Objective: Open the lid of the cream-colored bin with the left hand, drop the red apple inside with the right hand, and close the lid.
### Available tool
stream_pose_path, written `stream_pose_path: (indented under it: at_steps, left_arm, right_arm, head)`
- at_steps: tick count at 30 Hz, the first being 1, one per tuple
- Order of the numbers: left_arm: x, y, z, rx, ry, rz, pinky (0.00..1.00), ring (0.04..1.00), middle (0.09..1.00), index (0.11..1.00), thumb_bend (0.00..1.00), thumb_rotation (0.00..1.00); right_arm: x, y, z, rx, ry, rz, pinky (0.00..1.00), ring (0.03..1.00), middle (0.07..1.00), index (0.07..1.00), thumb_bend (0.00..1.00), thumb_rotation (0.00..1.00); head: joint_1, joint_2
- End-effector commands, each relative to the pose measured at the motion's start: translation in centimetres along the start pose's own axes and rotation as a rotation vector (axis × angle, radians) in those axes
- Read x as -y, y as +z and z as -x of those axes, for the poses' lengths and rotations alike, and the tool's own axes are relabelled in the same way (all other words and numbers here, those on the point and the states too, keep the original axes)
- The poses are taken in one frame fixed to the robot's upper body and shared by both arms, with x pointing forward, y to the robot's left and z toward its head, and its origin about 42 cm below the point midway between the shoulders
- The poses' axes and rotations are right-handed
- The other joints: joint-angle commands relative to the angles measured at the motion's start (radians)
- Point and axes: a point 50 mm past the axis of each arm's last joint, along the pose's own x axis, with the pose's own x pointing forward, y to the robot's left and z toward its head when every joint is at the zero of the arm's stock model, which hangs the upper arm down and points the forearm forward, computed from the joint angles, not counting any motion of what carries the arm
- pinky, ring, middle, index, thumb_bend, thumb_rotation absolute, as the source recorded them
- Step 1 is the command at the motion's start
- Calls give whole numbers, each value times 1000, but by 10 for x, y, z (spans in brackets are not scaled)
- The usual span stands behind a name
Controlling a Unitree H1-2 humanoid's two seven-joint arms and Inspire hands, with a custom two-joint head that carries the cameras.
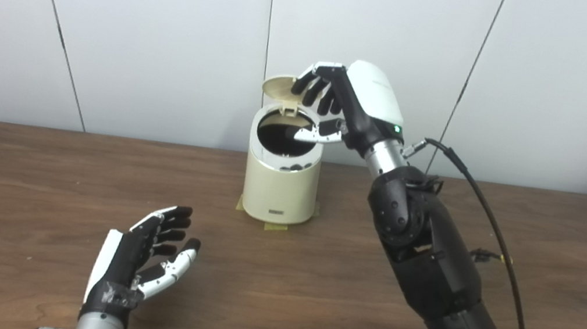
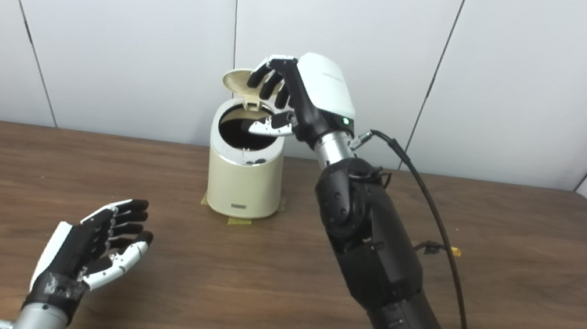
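Cream-colored plastic, the small cylindrical bin point(image 1: 279, 186) stands at the back of the brown wooden tabletop point(image 1: 308, 296) on yellow tape, its round hinged lid point(image 1: 281, 88) tipped up. It looks light and stiff; the lid's free edge seems the best hold. The right hand point(image 1: 338, 104) hovers over the opening, fingers curled down, holding nothing; no apple shows. The left hand point(image 1: 153, 251) rests open, well apart.

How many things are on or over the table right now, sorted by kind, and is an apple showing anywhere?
Bins: 1, the cream bin with its lid up
Hands: 2, the left hand open near the table, the right hand curled over the bin's mouth
Apples in view: 0
Total: 3
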Motion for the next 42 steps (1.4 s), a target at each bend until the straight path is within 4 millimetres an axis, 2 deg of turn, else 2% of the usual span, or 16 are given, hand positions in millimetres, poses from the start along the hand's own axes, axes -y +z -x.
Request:
stream_pose_path:
  at_steps: [1, 6, 10, 12, 13, 16, 17, 20, 22, 24, 27, 31, 35, 39, 40, 42]
  left_arm:
    - [-8, 19, -13, 88, 38, -5, 767, 796, 804, 812, 364, 197]
    - [-23, 25, -38, 90, 71, 22, 823, 812, 814, 832, 361, 298]
    - [-36, 36, -63, 105, 52, 58, 825, 838, 843, 896, 375, 385]
    - [-41, 42, -73, 119, 31, 88, 818, 844, 852, 918, 370, 397]
    - [-43, 45, -78, 126, 20, 102, 820, 842, 854, 925, 370, 400]
    - [-49, 53, -92, 145, -16, 158, 848, 851, 878, 950, 355, 337]
    - [-51, 54, -95, 149, -23, 164, 869, 868, 891, 955, 376, 340]
    - [-55, 60, -103, 159, -33, 166, 896, 891, 908, 953, 432, 361]
    - [-58, 65, -110, 170, -49, 157, 898, 896, 913, 954, 447, 410]
    - [-58, 71, -119, 176, -58, 149, 887, 900, 914, 947, 486, 497]
    - [-58, 80, -134, 178, -63, 144, 871, 877, 886, 928, 487, 511]
    - [-57, 94, -150, 193, -84, 126, 868, 869, 870, 914, 461, 525]
    - [-55, 109, -165, 207, -112, 97, 880, 892, 900, 930, 411, 609]
    - [-50, 126, -178, 224, -122, 90, 866, 883, 886, 910, 431, 633]
    - [-49, 131, -182, 230, -127, 88, 867, 883, 881, 903, 439, 631]
    - [-47, 141, -189, 239, -135, 83, 868, 881, 879, 901, 438, 623]
  right_arm:
    - [25, 6, -1, 18, -60, 7, 358, 391, 502, 519, 516, 0]
    - [33, -4, 26, -73, -71, -104, 361, 405, 489, 516, 518, 0]
    - [32, -13, 57, -184, -59, -263, 441, 433, 497, 515, 515, 0]
    - [27, -19, 74, -226, -67, -345, 508, 566, 501, 496, 519, 3]
    - [24, -22, 82, -250, -71, -386, 547, 621, 603, 496, 510, 89]
    - [15, -30, 107, -345, -86, -564, 594, 699, 722, 498, 504, 162]
    - [11, -31, 114, -368, -92, -633, 636, 742, 766, 634, 577, 362]
    - [3, -35, 131, -421, -120, -832, 701, 823, 843, 804, 626, 647]
    - [-1, -35, 142, -446, -146, -936, 719, 848, 865, 833, 638, 674]
    - [-4, -34, 152, -470, -172, -965, 713, 846, 863, 835, 610, 575]
    - [-9, -33, 164, -500, -203, -964, 713, 830, 836, 800, 566, 421]
    - [-14, -31, 177, -499, -215, -932, 714, 813, 817, 772, 487, 437]
    - [-18, -30, 188, -490, -242, -888, 689, 766, 775, 738, 406, 417]
    - [-23, -31, 194, -487, -285, -888, 610, 669, 689, 671, 422, 407]
    - [-24, -30, 196, -492, -301, -903, 534, 571, 596, 540, 472, 226]
    - [-25, -31, 198, -509, -319, -909, 492, 518, 548, 510, 483, 189]
  head:
    - [-1, 1]
    - [0, 1]
    - [3, -7]
    - [4, -11]
    - [2, -14]
    - [-8, -19]
    - [-12, -17]
    - [-17, -18]
    - [-15, -27]
    - [-16, -31]
    - [-24, -31]
    - [-52, -19]
    - [-50, -17]
    - [-45, -15]
    - [-46, -14]
    - [-48, -13]
